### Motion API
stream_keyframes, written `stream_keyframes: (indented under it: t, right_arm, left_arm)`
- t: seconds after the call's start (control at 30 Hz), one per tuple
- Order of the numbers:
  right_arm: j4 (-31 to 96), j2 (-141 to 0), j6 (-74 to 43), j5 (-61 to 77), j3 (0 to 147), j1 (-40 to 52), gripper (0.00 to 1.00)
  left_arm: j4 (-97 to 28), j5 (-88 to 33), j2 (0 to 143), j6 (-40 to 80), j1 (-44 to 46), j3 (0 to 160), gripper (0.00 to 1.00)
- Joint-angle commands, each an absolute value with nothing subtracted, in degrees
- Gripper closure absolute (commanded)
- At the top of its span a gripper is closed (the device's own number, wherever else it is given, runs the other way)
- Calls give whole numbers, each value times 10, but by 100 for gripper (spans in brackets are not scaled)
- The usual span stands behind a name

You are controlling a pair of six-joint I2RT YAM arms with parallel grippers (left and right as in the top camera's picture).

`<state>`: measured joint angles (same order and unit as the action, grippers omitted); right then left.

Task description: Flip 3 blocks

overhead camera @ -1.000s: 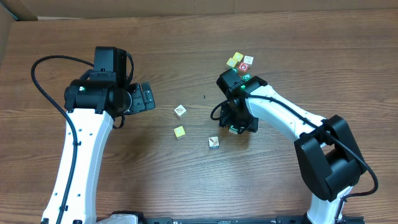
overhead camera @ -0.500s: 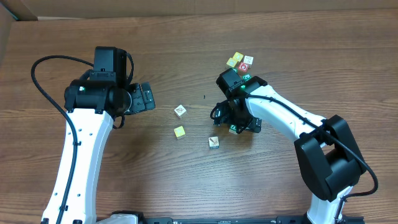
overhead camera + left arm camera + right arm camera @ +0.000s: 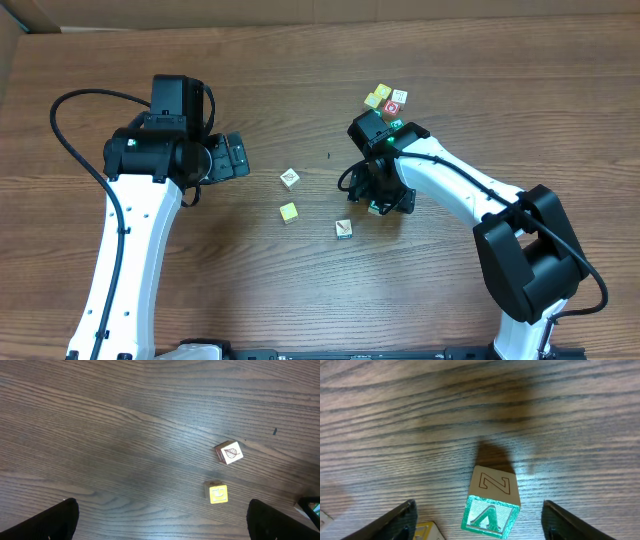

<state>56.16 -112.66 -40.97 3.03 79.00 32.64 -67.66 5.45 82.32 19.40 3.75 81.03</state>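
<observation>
A block (image 3: 492,502) with a green letter face toward the camera and a cream Z face on its side lies on the table between the fingers of my right gripper (image 3: 485,527). The jaws are open, with a gap on each side of it. In the overhead view that gripper (image 3: 380,203) covers the block. A white leaf block (image 3: 229,452) and a yellow block (image 3: 218,493) lie ahead of my left gripper (image 3: 172,527), which is wide open over bare wood. A further block (image 3: 343,229) sits near the front.
A cluster of cubes stands at the back right: a yellow one (image 3: 378,96), a white one (image 3: 400,97) and a red-faced one (image 3: 391,107). A yellow block's corner (image 3: 427,531) lies close to the right gripper's left finger. The left arm (image 3: 150,160) is at the left.
The right gripper's jaws spread wide around the green block, then came in a little. The left arm and the other blocks have not moved.
</observation>
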Motion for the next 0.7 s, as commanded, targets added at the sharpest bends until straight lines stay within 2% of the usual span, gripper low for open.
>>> stream_keyframes:
  t: [0.0,0.5,0.67]
  right_arm:
    - [557,-1113,-440,33,787,325,23]
    - [551,-1113,-464,33,787,325,26]
    - [551,-1113,-484,33,787,327,33]
  left_arm:
    - [-675,62,824,202,38,814,0]
    - [-675,62,824,202,38,814,0]
    - [-675,62,824,202,38,814,0]
